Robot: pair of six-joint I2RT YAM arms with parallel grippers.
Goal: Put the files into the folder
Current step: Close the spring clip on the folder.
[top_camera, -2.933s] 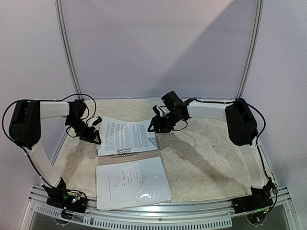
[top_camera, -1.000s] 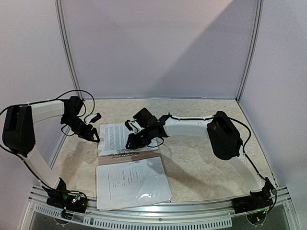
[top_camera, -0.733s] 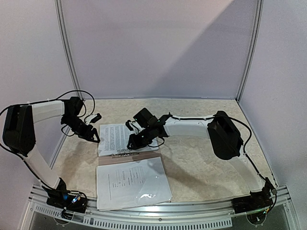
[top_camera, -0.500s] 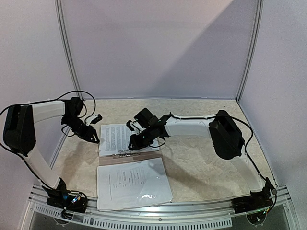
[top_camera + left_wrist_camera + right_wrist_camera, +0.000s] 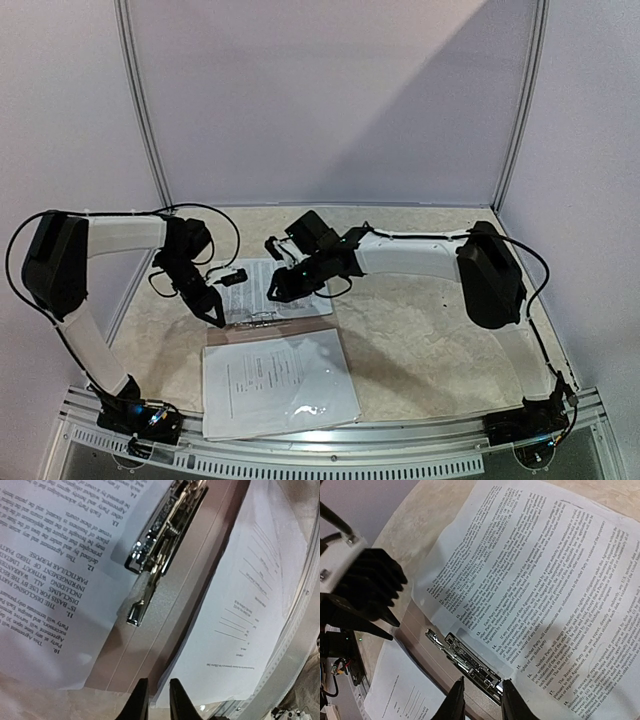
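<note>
Left tool [image 5: 158,682] and right tool [image 5: 481,682] hang narrowly parted, empty, beside the clip [image 5: 470,662]; a careless push could crease the files [image 5: 535,580] or skid the folder [image 5: 170,630].

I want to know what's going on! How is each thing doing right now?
folder: open, lying flat.
metal clip: beside the text sheet's edge; clamping unclear.
text sheet: flat, beyond the clip.
sleeved sheet: flat, nearest the arms.
left gripper: barely open, empty.
right gripper: slightly open, empty, over the clip.
</note>
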